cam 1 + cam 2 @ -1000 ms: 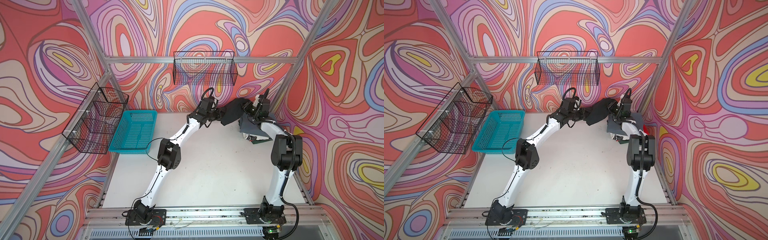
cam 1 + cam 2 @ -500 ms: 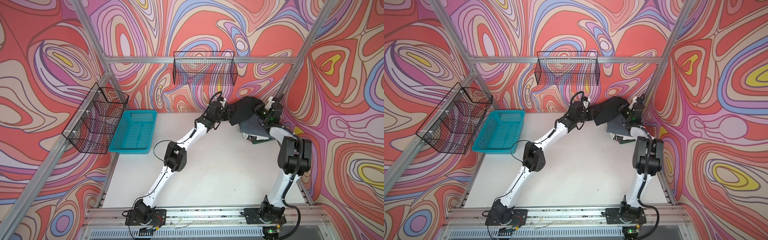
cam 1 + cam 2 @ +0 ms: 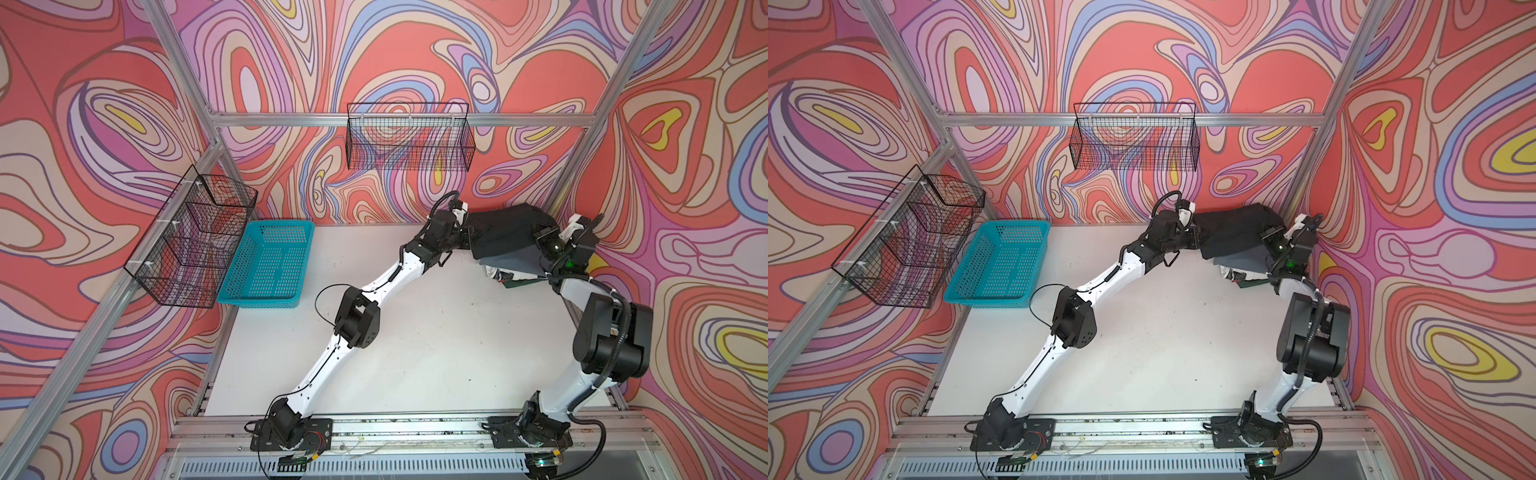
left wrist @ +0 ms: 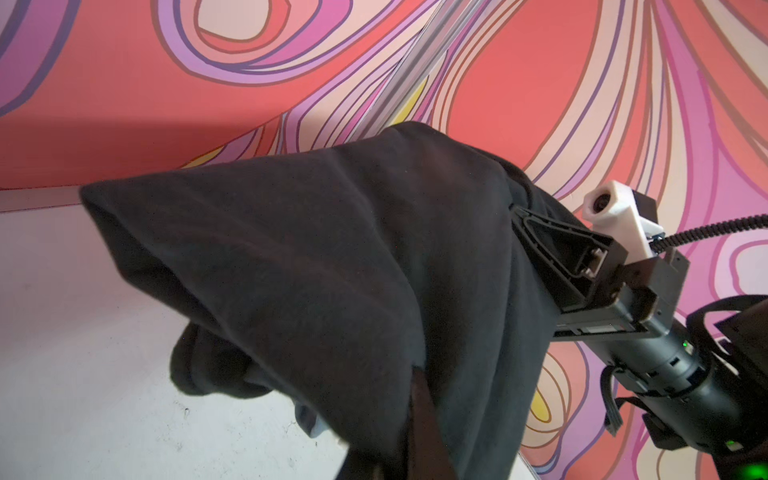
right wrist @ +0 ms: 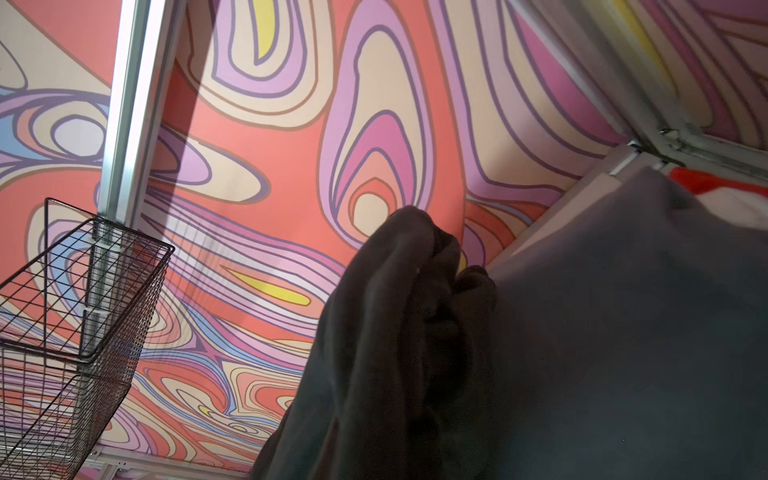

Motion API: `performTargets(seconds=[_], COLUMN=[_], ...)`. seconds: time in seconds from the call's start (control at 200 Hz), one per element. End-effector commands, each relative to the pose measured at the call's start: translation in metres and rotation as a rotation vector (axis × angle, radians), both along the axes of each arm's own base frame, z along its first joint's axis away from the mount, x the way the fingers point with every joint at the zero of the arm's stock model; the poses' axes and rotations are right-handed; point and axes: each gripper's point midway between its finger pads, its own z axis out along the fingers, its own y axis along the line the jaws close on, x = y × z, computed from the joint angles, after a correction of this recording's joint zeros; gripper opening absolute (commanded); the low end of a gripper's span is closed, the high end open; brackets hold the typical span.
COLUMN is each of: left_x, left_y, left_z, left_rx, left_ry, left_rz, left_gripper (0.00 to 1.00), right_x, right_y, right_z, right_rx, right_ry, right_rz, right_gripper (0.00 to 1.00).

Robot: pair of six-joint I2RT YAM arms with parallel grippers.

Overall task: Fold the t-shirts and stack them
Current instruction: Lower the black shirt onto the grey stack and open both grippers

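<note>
Grip at both ends: left gripper and right gripper each pinch shut on the black t-shirt, which hangs between them.
Just below the grippers lies the grey t-shirt, topping the stack. I'd say lower both ends level, edges matched to the grey, before letting go, or the cloth slumps.

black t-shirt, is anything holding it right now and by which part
Both grippers hold the black t-shirt: the left gripper pinches one side edge, the right gripper the opposite edge. Whether hem or shoulder cannot be told.
</note>
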Motion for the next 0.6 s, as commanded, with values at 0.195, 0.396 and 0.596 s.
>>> performTargets(seconds=[0.195, 0.396, 0.596], left_x=[-0.025, -0.044, -0.04], left_y=[-0.017, -0.006, 0.025], left_z=[-0.039, -0.072, -0.08], left_rx=[0.071, 0.144, 0.204], left_ry=[0.029, 0.125, 0.223], left_rz=[-0.091, -0.12, -0.028], left_gripper=[0.0, 0.15, 0.39], right_x=[-0.065, -0.081, -0.087], right_y=[-0.054, -0.051, -0.051], right_z=[-0.009, -0.045, -0.065], right_rx=[0.047, 0.062, 0.058], right_ry=[-0.042, 0.066, 0.164], right_rz=[-0.216, -0.24, -0.255], right_gripper=[0.0, 0.0, 0.11])
